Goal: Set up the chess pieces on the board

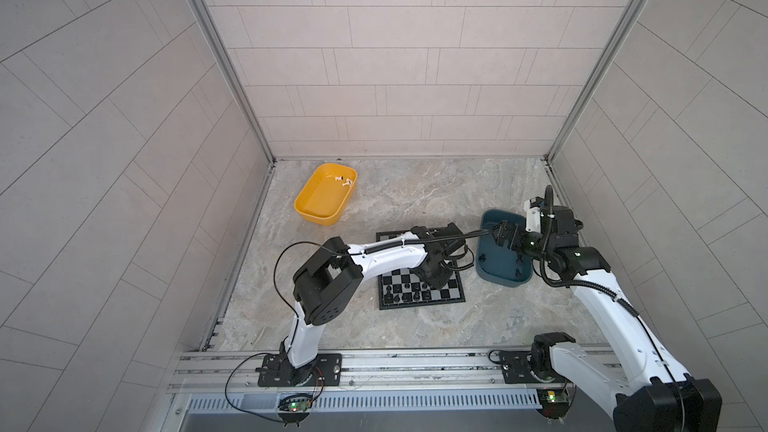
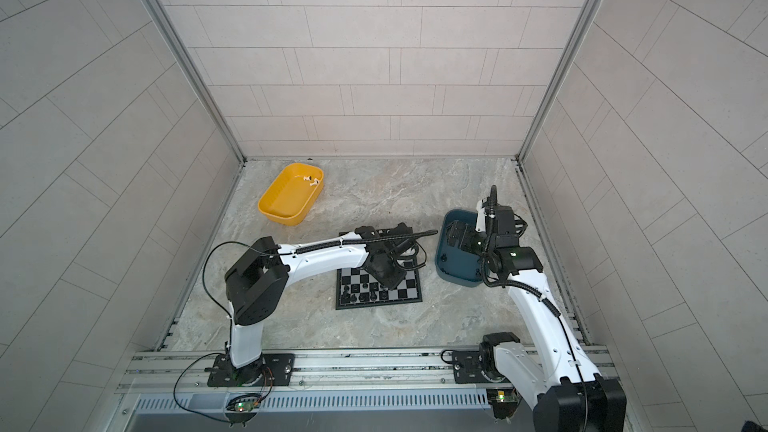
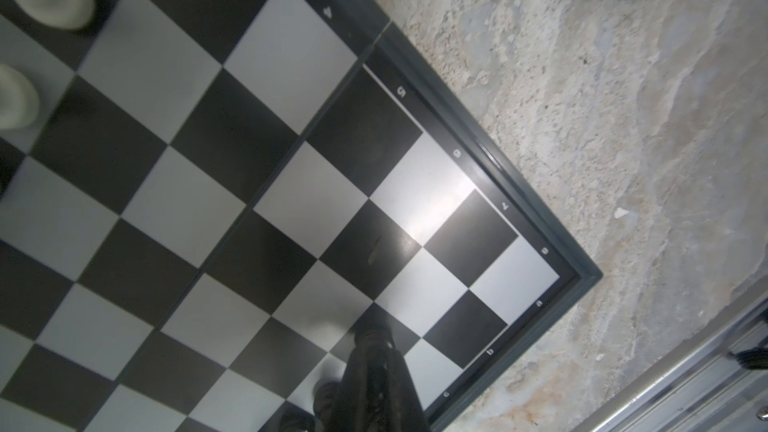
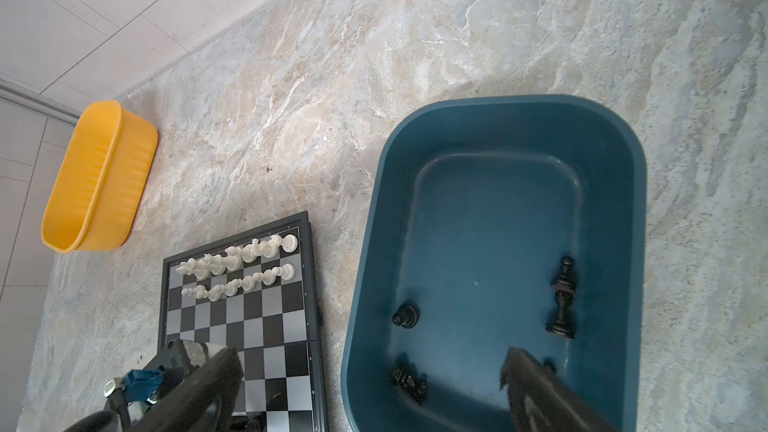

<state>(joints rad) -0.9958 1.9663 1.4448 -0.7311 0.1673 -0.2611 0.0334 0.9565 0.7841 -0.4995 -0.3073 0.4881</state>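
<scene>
Partly hidden board (image 1: 450, 290) under left arm (image 1: 386, 261); left gripper (image 3: 372, 336) blurred, cropped.

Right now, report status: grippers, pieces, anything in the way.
Left gripper shut, low over board. Right gripper open above teal tray, black pieces inside. Left arm spans board.

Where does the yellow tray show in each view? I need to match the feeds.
Top view: yellow tray at the far left, beyond the board.
Top view: yellow tray at the far left too, beyond the board.
Left wrist: not in it; the board fills most of the picture.
Right wrist: side-on, across the board from the teal tray.
Shared landmark: the board.
</scene>
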